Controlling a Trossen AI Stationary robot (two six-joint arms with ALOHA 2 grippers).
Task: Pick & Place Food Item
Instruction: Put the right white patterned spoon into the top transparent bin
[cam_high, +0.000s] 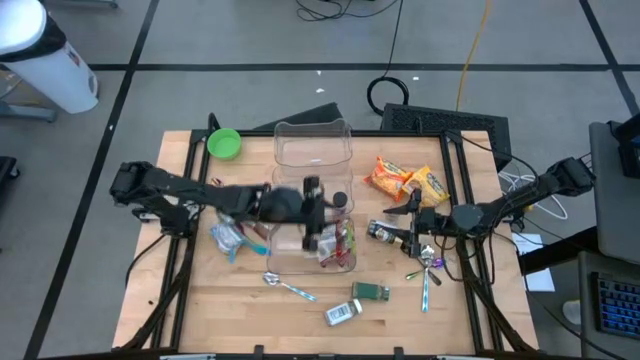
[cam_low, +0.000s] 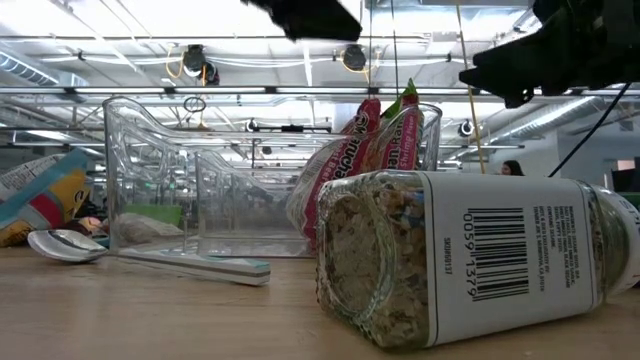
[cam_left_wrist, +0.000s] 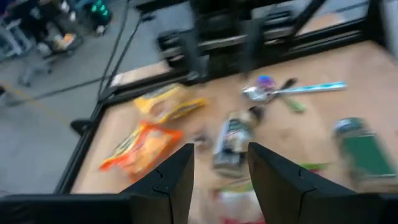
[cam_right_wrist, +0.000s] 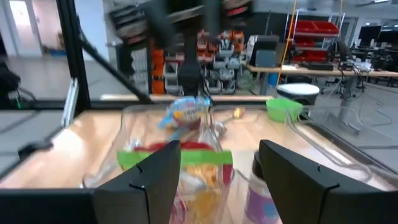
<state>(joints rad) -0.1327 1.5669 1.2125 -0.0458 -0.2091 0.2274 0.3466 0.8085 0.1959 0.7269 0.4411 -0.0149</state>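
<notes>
A clear plastic bin (cam_high: 312, 150) stands mid-table. A red and green snack bag (cam_high: 343, 246) leans upright in its near right corner (cam_right_wrist: 186, 162). My left gripper (cam_high: 328, 214) hovers over the bin's near half, pointing toward the table's right edge. It is open, with nothing between its fingers (cam_left_wrist: 221, 155). My right gripper (cam_high: 398, 220) is just right of the bin, pointing left at it, also open and empty (cam_right_wrist: 217, 162). Two orange snack bags (cam_high: 405, 181) and a small jar (cam_high: 383, 232) lie on the table right of the bin.
A green bowl (cam_high: 224, 143) sits at the far left corner and a blue and white pouch (cam_high: 230, 238) left of the bin. Spoons (cam_high: 427, 264) lie near the right arm, another spoon (cam_high: 287, 286) in front. A spice jar (cam_low: 470, 255) lies on its side near the front edge.
</notes>
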